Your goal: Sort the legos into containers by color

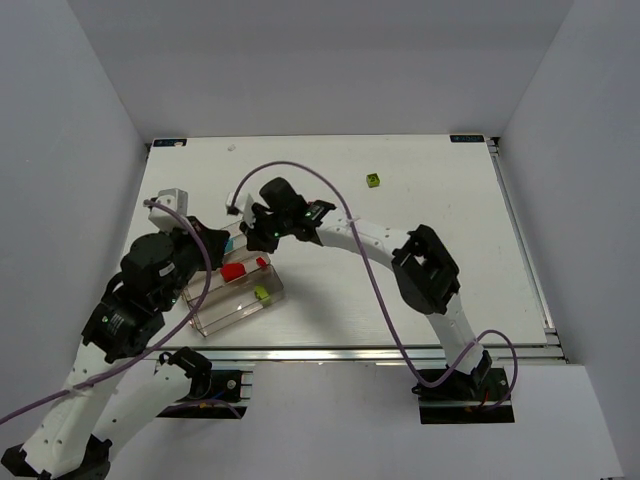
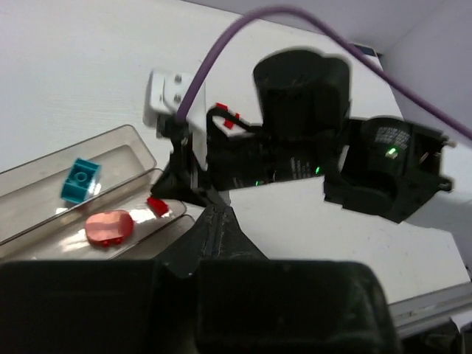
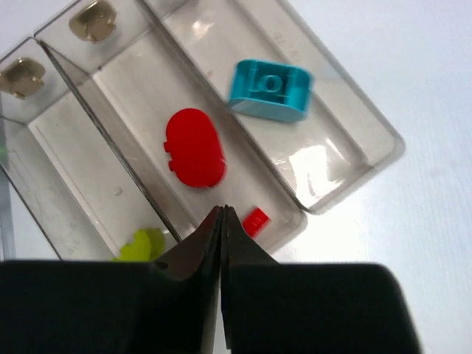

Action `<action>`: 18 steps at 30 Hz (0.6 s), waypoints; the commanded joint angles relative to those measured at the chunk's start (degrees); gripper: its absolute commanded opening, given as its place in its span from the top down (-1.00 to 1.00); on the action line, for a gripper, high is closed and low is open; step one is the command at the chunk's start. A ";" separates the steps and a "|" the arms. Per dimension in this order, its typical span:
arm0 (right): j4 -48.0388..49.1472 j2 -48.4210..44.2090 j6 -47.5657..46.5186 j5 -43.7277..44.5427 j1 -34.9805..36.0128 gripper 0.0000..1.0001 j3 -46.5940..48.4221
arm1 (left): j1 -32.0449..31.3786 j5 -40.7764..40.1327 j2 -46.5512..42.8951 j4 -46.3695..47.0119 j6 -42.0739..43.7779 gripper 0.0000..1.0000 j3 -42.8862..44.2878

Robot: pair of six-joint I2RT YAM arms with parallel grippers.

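Note:
The clear containers lie at the front left of the table. In the right wrist view the troughs hold a cyan brick, a rounded red brick with a tiny red bit, and a lime-green brick. A further lime-green brick lies loose on the far table. My right gripper is shut and empty, just above the middle trough's end. My left gripper is shut and empty high above the troughs.
The two arms crowd together over the containers' far end; the right gripper's black body and purple cable fill the left wrist view. White walls enclose the table on three sides.

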 commanded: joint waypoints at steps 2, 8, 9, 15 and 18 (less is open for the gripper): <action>3.91 -11.34 10.64 1.51 -6.03 1.00 -2.94 | -0.18 9.36 3.99 7.67 -1.38 1.00 -4.36; 0.93 -19.17 23.13 3.20 -16.92 1.00 -13.12 | -0.18 15.18 11.72 17.52 -4.98 0.81 -7.80; 0.23 -20.32 24.10 2.06 -18.86 1.00 -14.63 | 0.34 15.27 14.69 18.68 -5.33 0.41 -7.63; 4.00 -32.62 25.43 -1.82 -31.50 -0.79 -27.38 | 1.40 23.42 33.12 23.44 -8.41 -0.65 -2.45; 3.83 -36.93 25.95 -3.91 -36.96 -0.78 -29.92 | 2.10 28.97 42.29 22.91 -9.38 -0.68 2.73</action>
